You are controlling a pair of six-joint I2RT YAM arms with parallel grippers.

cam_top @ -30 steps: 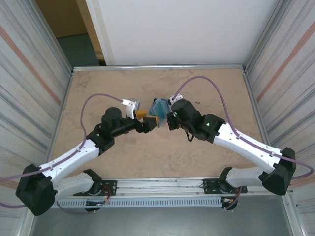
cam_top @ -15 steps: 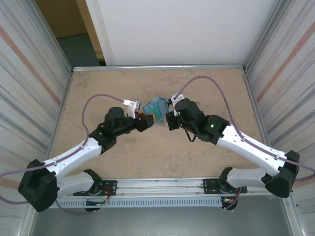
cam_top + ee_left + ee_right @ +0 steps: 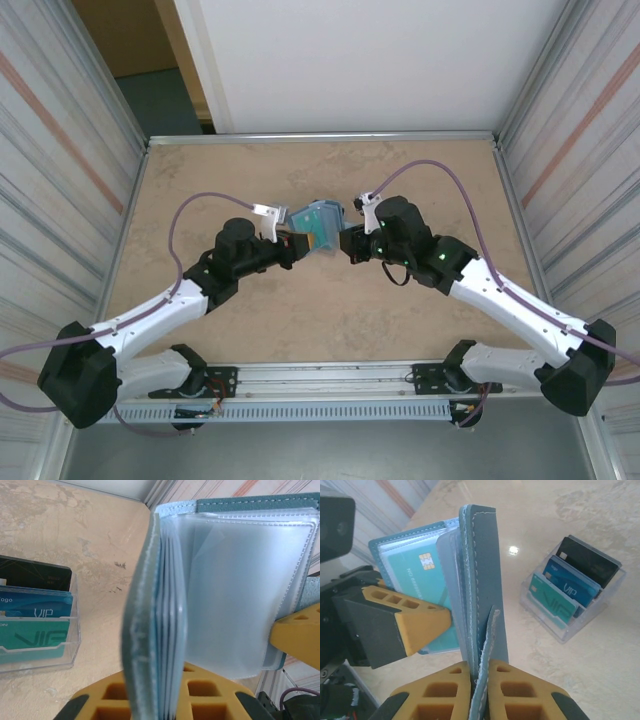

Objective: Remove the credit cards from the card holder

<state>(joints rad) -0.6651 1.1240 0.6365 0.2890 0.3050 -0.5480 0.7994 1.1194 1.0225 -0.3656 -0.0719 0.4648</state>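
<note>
1. A tan, marbled desk (image 3: 250,320) is boxed in by striped panels on the left and right; a white board closes the far side; two purple cables loop above the arms.
2. The card holder (image 3: 320,222) is held up off the desk between the two arms, near the middle and a little toward the far side; it stands open like a book, its teal outer face turned outward.
3. The left tool (image 3: 303,243) is closed on one cover of the card holder; in the left wrist view that cover and a stack of clear sleeves run edge-on between its yellow pads (image 3: 205,695).
4. The right tool (image 3: 348,243) is clamped on the other cover; in the right wrist view the teal flap with pale stitching is pinched between its two yellow pads, with no gap visible.
5. A teal-green credit card (image 3: 415,572) with a gold chip sits inside a clear sleeve of the holder; a yellow finger of the left tool presses against the lower part of that sleeve.
6. The clear sleeves facing the left wrist camera look frosted; I cannot tell whether they contain anything.
7. A small clear tray (image 3: 575,597) stands on the desk, apart from the card holder; three cards stand upright in it in a row, one black, one blue, one teal, the blue and teal ones marked VIP.
</note>
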